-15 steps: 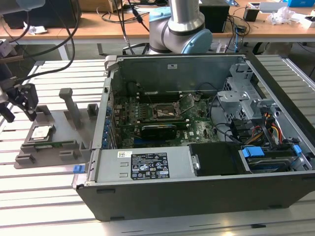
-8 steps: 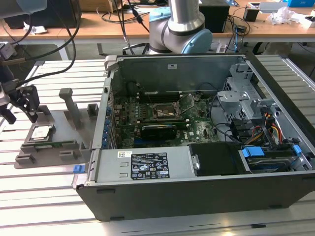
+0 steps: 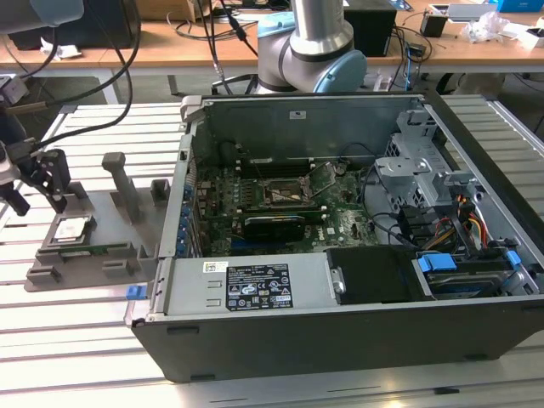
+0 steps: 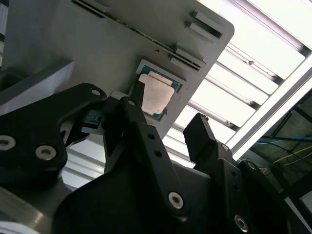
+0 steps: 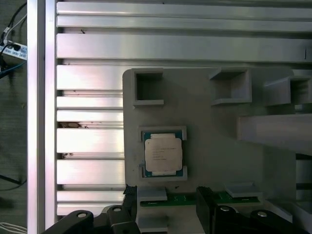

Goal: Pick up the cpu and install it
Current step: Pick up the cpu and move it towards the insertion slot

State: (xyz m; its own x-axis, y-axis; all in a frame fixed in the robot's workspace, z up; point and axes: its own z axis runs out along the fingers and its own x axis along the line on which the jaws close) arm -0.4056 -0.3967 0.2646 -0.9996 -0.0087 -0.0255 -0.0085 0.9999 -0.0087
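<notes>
The cpu (image 3: 70,228) lies flat in a square nest on the grey fixture plate (image 3: 110,255), at the exterior view's left. Its silver top shows in both wrist views (image 5: 163,152) (image 4: 156,95). My gripper (image 3: 38,202) hangs just above and beside it, open, with nothing between its black fingers (image 4: 138,100). In the first wrist view the gripper (image 5: 166,195) sits off one edge of the chip. The black-and-metal socket frame (image 3: 285,194) stands open on the motherboard inside the computer case (image 3: 255,289).
The fixture plate has upright posts (image 3: 123,183) close to the gripper, and a green memory stick (image 5: 180,199) lies along its edge. The slatted metal table (image 3: 76,340) carries both plate and case. Cables and drive cages (image 3: 442,221) crowd the case's right side.
</notes>
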